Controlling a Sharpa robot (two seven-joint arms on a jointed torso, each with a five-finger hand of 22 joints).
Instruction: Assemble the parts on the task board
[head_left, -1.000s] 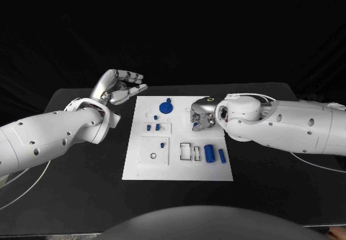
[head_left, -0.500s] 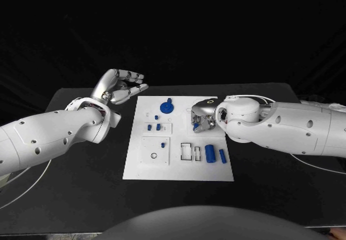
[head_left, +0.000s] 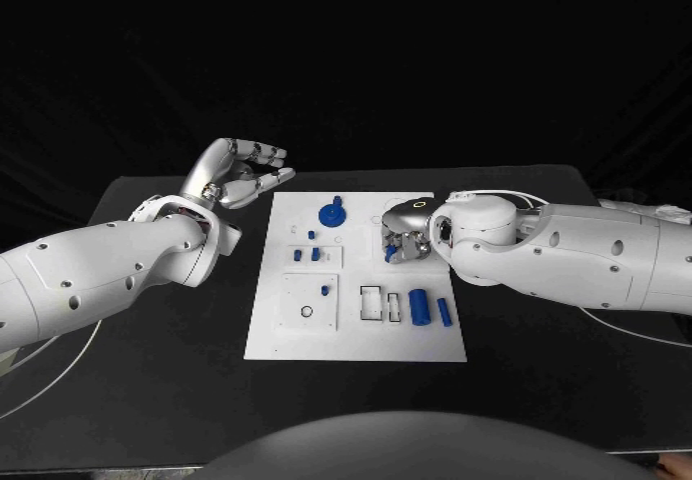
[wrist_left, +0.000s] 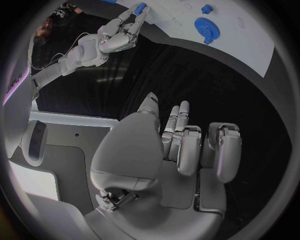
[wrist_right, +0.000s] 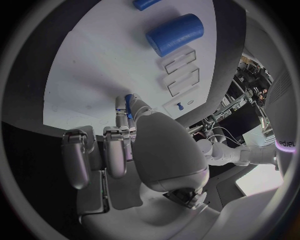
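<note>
The white task board (head_left: 361, 335) lies in the middle of the table. On it are a blue gear (head_left: 333, 214), four small blue pegs (head_left: 306, 255), a blue cylinder (head_left: 420, 306) and a thin blue bar (head_left: 444, 312). My right hand (head_left: 404, 232) hovers over the board's right half and pinches a small blue part (wrist_right: 128, 106) between its fingertips. The same blue part (wrist_left: 139, 7) shows at that hand's tips in the left wrist view, near the gear (wrist_left: 206, 29). My left hand (head_left: 238, 172) is raised beside the board's far left corner, fingers apart, holding nothing.
Two rectangular slots (head_left: 382, 302) sit left of the cylinder (wrist_right: 175, 34), and a square plate with a small ring (head_left: 307, 312) and a blue peg (head_left: 327, 290) lies on the board's left half. Black table surrounds the board; a cable (head_left: 635, 335) runs under my right arm.
My right hand has shifted very slightly toward the board's middle with the blue part still in its fingertips. The left hand has not moved.
</note>
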